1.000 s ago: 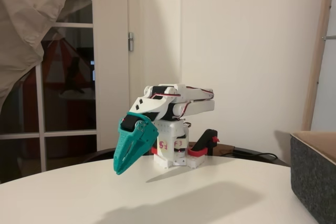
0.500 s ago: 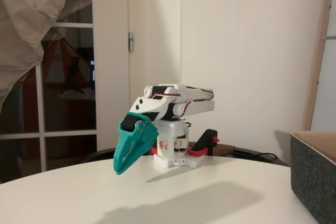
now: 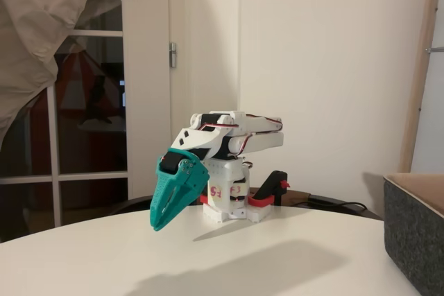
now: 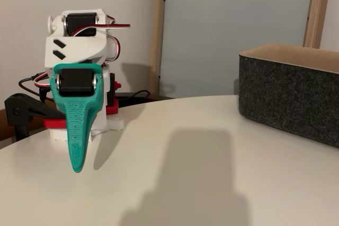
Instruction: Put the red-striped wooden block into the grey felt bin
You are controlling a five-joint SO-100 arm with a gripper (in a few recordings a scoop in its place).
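Observation:
The white arm is folded over its base, and its teal gripper (image 3: 158,223) (image 4: 77,166) points down, hanging just above the white table. Its two fingers lie together, shut, with nothing between them. The grey felt bin (image 3: 416,237) (image 4: 288,101) stands at the right edge in both fixed views, well apart from the gripper, with its tan inner face showing at the rim. The red-striped wooden block is out of view.
The round white table (image 3: 277,254) (image 4: 201,173) stretches bare between the arm's base and the bin. A black and red clamp (image 3: 272,190) (image 4: 24,114) holds the base at the table's far edge. A cable (image 3: 340,206) trails behind it.

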